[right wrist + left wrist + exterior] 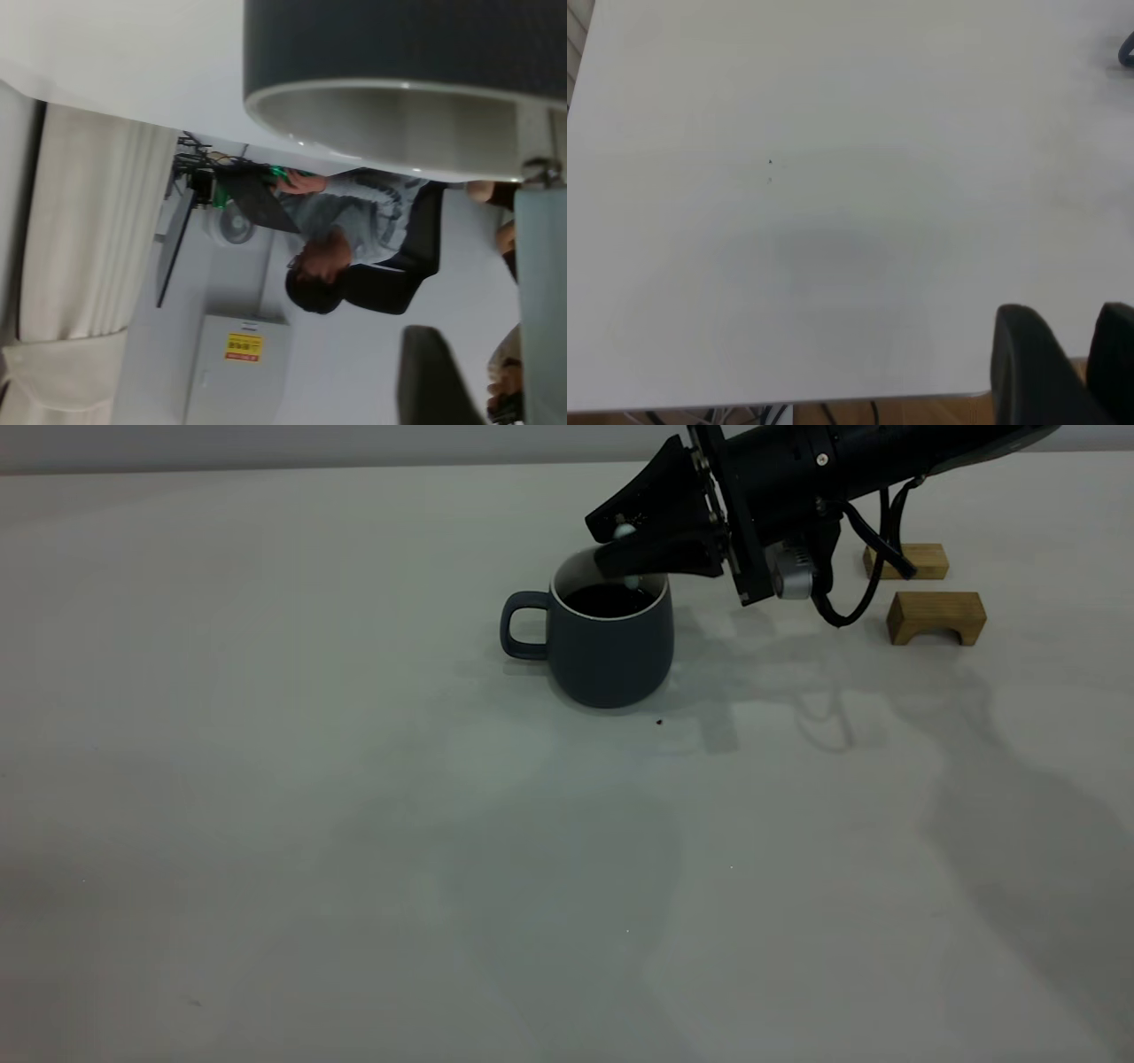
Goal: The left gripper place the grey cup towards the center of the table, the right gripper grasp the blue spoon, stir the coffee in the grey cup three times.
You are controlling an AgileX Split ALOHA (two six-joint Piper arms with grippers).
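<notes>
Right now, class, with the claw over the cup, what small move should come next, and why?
Probably letting go of the spoon. The right claw is opening around the spoon, whose tip reaches into the coffee in the cup. The cup already stands mid-table, and the left claw is parked at the table's edge.

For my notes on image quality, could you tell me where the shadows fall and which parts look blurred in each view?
Exterior view: dim overall; the arm's soft shadows spread across the table right of the grey cup, under the right gripper. Left wrist view: evenly lit, a faint shadow patch mid-table, left gripper fingers blurred. Right wrist view: cup rim and blue spoon close and soft.
</notes>
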